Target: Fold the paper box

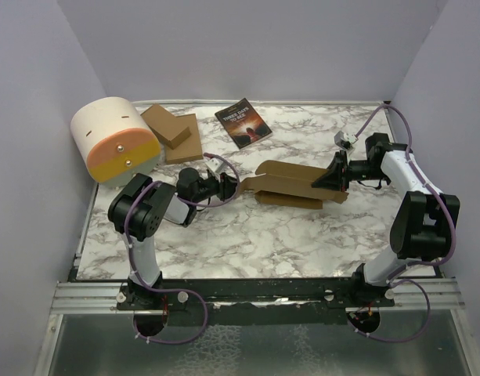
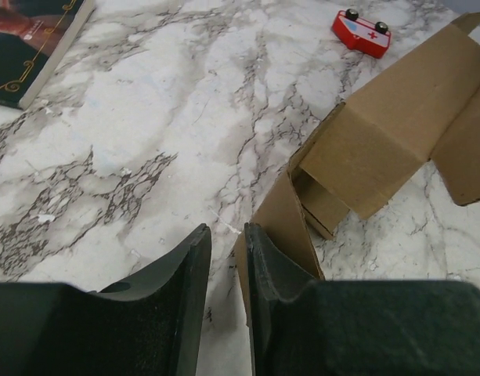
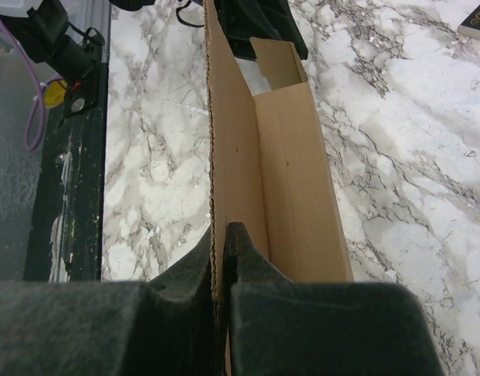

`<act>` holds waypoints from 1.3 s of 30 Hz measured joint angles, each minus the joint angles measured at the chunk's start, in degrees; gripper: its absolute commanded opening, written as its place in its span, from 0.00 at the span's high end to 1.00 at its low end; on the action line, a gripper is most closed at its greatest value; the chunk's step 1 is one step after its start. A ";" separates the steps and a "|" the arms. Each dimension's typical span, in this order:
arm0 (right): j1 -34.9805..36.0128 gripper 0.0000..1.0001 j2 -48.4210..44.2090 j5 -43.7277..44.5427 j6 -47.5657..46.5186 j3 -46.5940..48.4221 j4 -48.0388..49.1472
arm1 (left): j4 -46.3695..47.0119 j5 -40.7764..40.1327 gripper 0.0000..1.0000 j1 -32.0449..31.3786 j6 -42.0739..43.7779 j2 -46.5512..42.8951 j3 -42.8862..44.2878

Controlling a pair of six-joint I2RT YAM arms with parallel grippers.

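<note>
Working outward from the near edge, the left gripper [image 2: 226,235] comes in from 9 o'clock with its jaws a little apart. An end flap's edge lies against one inner face, though the wrist view is too tight to say whether it is truly pinched. From 3 o'clock the right gripper [image 3: 221,235] has its jaws clamped on a raised long wall of the plain brown cardboard paper box [image 1: 290,184], which lies stretched between the two grippers at the middle of the white marble-patterned table [image 1: 247,243]. I judge the task about midway: the long panels are creased up into an open trough, but the top is not closed and the end flaps hang loose, so wrapping and tucking both ends are left. Farther off, a dark-covered book [image 1: 243,123] lies at 12 o'clock and a stack of flat brown cardboard pieces [image 1: 173,129] at 11 o'clock.
</note>
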 measured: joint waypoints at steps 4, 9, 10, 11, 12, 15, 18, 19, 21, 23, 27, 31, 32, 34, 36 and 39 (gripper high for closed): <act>0.00 0.99 0.00 0.00 0.00 0.00 -0.02 | 6.95 3.23 0.72 -0.50 -0.52 2.43 -0.22; -0.02 0.99 0.00 0.00 0.00 0.00 -0.02 | 12.90 6.08 0.71 -0.87 -1.33 3.82 -1.18; 0.00 0.99 0.00 0.00 0.02 0.00 -0.02 | 13.55 6.56 0.71 -0.98 -1.44 3.82 -1.36; 0.00 0.99 0.00 0.00 0.00 0.00 -0.02 | 14.45 7.02 0.71 -1.14 -1.51 3.82 -1.51; 0.00 0.99 0.00 0.00 0.02 0.00 0.00 | 14.84 7.32 0.71 -1.25 -1.57 3.82 -1.60; 0.00 0.99 0.00 0.00 0.02 0.00 -0.02 | 15.91 8.11 0.71 -1.70 -1.64 3.85 -1.90; 0.00 0.99 0.00 0.00 0.00 0.00 0.00 | 16.44 8.55 0.71 -2.25 -1.62 4.15 -1.99; 0.00 0.99 0.00 0.00 0.00 0.00 -0.02 | 16.52 8.61 0.70 -2.38 -1.60 4.26 -1.99; 0.00 0.99 0.00 0.00 0.00 0.00 -0.02 | 16.55 8.83 0.68 -2.60 -1.57 4.35 -1.99; 0.00 0.99 0.00 0.00 0.00 0.00 -0.02 | 16.55 8.87 0.67 -2.62 -1.38 4.35 -1.99; 0.00 0.99 0.00 0.00 -0.02 0.00 -0.02 | 18.38 8.96 0.69 -1.25 -3.21 4.35 -3.02; 0.00 0.99 0.00 0.00 -0.07 0.00 -0.09 | 21.73 9.18 0.76 3.28 -8.72 4.81 -5.38; 0.00 0.99 0.00 0.00 -0.15 0.00 -0.13 | 21.75 9.25 0.77 4.48 -10.19 5.20 -5.81; 0.00 0.99 0.00 0.00 -0.24 0.00 -0.24 | 21.73 9.51 0.80 6.71 -12.04 6.16 -6.40; 0.00 0.99 0.00 0.00 -0.24 0.00 -0.26 | 21.73 9.90 0.88 7.56 -13.03 6.67 -6.60; 0.00 0.99 0.00 0.00 -0.24 0.00 -0.26 | 21.75 10.21 0.93 7.78 -13.75 6.69 -6.51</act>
